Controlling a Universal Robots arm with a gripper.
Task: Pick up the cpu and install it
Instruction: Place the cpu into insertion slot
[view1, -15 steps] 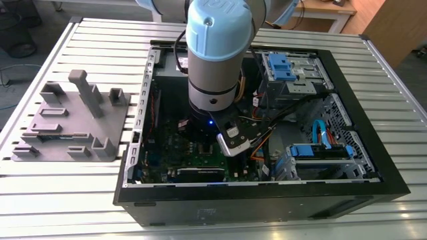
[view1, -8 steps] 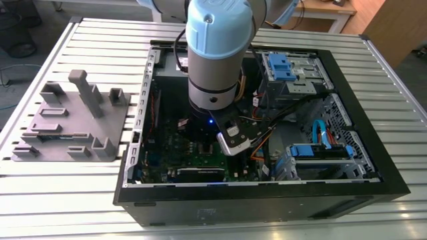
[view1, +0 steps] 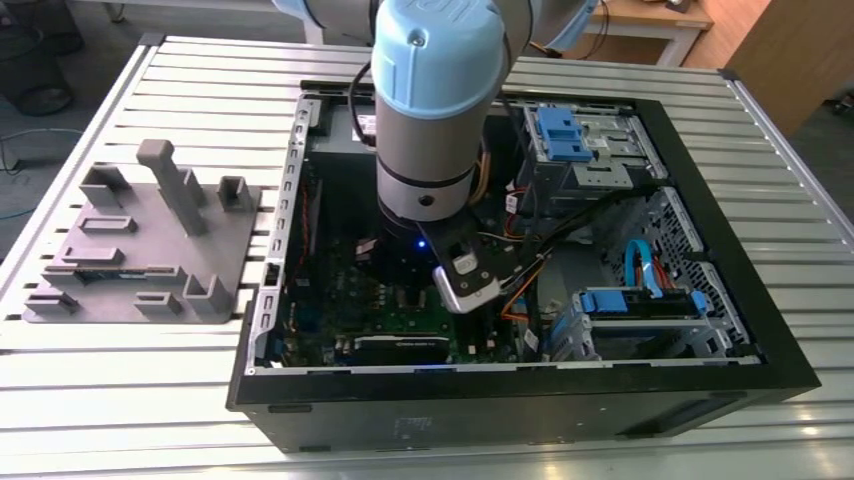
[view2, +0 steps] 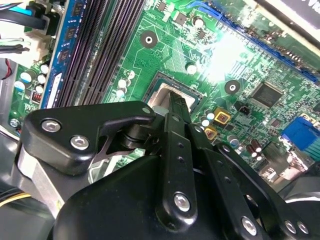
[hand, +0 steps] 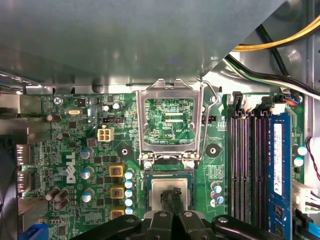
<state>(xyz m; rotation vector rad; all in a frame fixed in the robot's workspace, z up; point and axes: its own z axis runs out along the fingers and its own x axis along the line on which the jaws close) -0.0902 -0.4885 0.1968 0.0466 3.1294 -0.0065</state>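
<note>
The cpu (hand: 161, 186) is a silver-grey square lying flat in the socket on the green motherboard (hand: 75, 150); in the second wrist view the cpu (view2: 159, 100) peeks out beside the fingers. My gripper (hand: 172, 196) is directly over its middle, with its two thin black fingers pressed together, tips at or just above the chip's top. In the second wrist view the gripper (view2: 175, 102) looks like one narrow bar. The silver socket frame (hand: 141, 125) stands flipped open beside the socket. In the exterior view the arm (view1: 427, 120) reaches down into the open computer case (view1: 747, 330).
Dark memory slots (hand: 247, 160) run close beside the socket, and a cable bundle (hand: 270, 75) crosses above them. A metal case wall (hand: 125, 40) overhangs the board. Drive bays with blue clips (view1: 574, 130) sit on the exterior view's right. A grey plastic tray (view1: 134, 250) lies outside the case.
</note>
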